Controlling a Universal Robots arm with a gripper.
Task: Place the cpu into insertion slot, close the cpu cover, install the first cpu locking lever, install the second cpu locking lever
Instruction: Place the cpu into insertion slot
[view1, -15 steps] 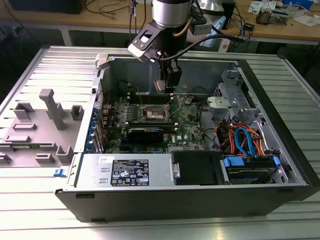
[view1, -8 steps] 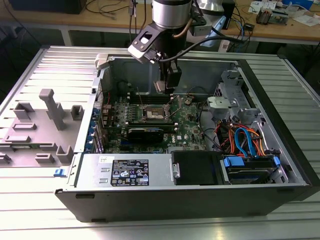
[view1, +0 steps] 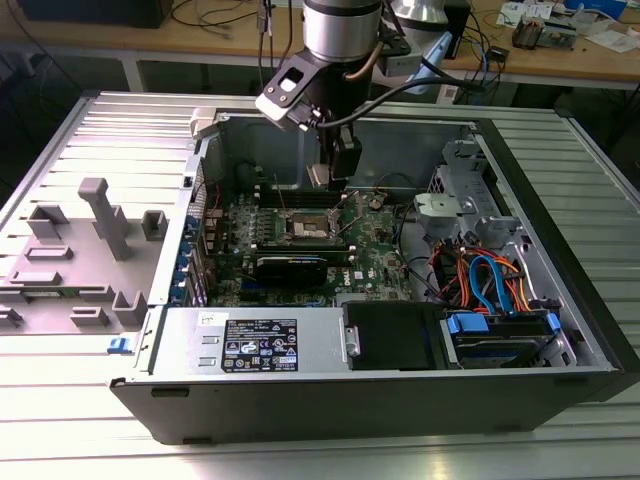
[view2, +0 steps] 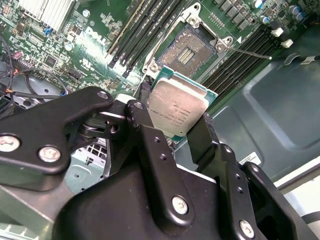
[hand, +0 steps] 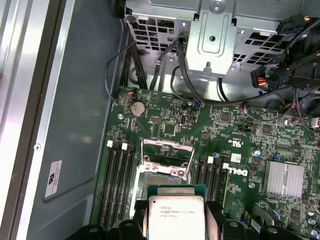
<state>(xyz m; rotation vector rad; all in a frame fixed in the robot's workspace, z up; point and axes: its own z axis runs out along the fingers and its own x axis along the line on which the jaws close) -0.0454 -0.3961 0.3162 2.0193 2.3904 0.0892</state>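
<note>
A ribbed metal table (view1: 80, 430) is catching bright light in front. Behind it a wooden bench (view1: 180, 42) is running across the back, carrying cables (view1: 215, 12) and perhaps papers (view1: 610, 38).

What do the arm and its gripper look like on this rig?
The arm ends in a round silver-grey segment with a black collar; a pale boxy module is mounted beside it and a black cable loops off. The gripper is matte black: chunky linked bars with silver screw heads, narrowing to flat black fingers.

light: bright, even | glare: table (view1: 70, 440) slats | shade: inside case (view1: 400, 145)
</note>
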